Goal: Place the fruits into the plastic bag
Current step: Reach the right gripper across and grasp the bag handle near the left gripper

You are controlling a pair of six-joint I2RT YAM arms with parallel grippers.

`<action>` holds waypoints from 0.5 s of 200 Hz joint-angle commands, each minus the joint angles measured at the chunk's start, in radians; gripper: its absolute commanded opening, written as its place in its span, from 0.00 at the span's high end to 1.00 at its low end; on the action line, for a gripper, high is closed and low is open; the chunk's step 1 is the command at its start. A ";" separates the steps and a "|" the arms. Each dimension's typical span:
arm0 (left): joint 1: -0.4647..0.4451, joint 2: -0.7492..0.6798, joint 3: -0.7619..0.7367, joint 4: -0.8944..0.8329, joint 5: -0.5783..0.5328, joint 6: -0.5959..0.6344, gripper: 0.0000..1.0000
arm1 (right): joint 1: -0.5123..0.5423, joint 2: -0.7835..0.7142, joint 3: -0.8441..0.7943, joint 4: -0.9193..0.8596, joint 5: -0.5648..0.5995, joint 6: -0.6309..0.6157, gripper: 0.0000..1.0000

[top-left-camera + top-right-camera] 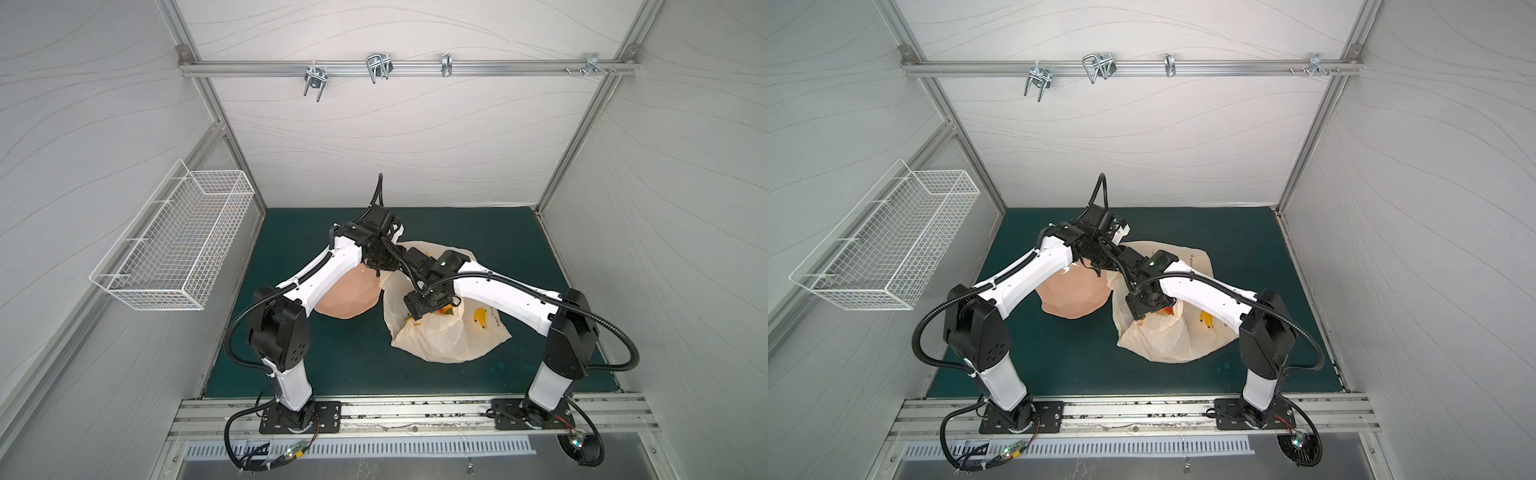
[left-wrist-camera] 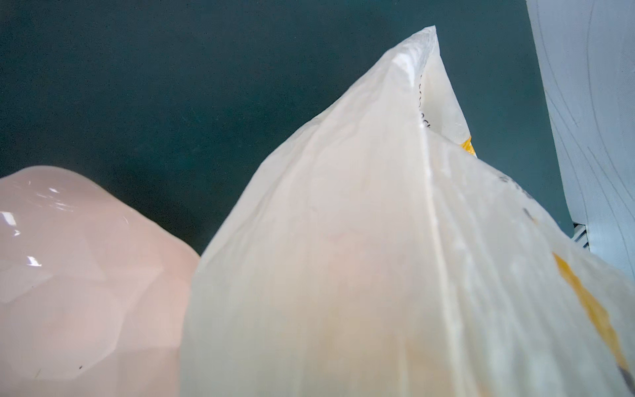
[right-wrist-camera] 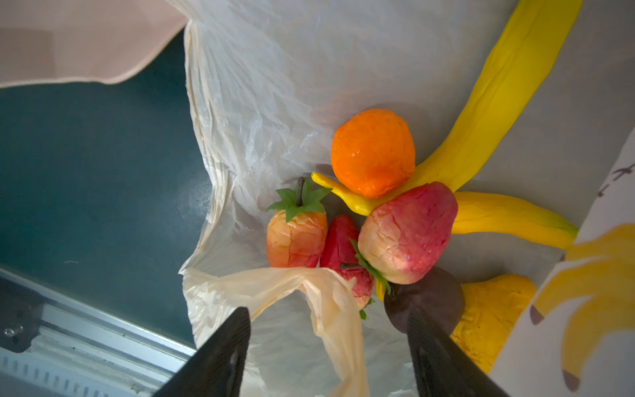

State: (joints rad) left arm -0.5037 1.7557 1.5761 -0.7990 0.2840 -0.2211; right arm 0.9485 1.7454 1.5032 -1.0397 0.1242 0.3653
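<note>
On the worktop (image 1: 291, 353), the plastic bag (image 1: 440, 340) is lying open just beside a pink dish (image 1: 345, 297), with a wire basket (image 1: 174, 249) hanging on the left wall. The fruits (image 3: 409, 233) are sitting inside the bag, a loose fold partly covering them. The left claw (image 1: 376, 264) is clamping the bag's far edge, while the right claw (image 3: 328, 311) is hovering spread open above the fruits.

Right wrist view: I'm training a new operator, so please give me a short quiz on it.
1. True or false: the orange lies inside the bag.
2. The right gripper has its jaws: A) open, B) shut on the orange, C) shut on the bag.
3. Fill in: the pink thing beyond the bag's edge is a ____.
Key: 1 true; 2 A; 3 dish.
</note>
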 commanded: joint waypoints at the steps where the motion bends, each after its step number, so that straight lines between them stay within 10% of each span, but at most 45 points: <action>1: 0.003 -0.022 0.019 0.014 0.016 -0.001 1.00 | -0.004 -0.017 -0.048 -0.066 -0.071 -0.030 0.36; 61: 0.035 -0.002 0.072 -0.017 0.003 -0.017 1.00 | 0.016 -0.123 -0.045 -0.063 -0.129 -0.066 1.00; 100: 0.043 0.015 0.145 -0.046 0.012 -0.043 1.00 | 0.013 -0.192 0.008 0.007 -0.065 -0.080 1.00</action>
State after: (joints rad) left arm -0.4709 1.7569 1.6333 -0.8310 0.2859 -0.2428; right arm 0.9581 1.6169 1.4536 -1.0542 0.0174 0.3153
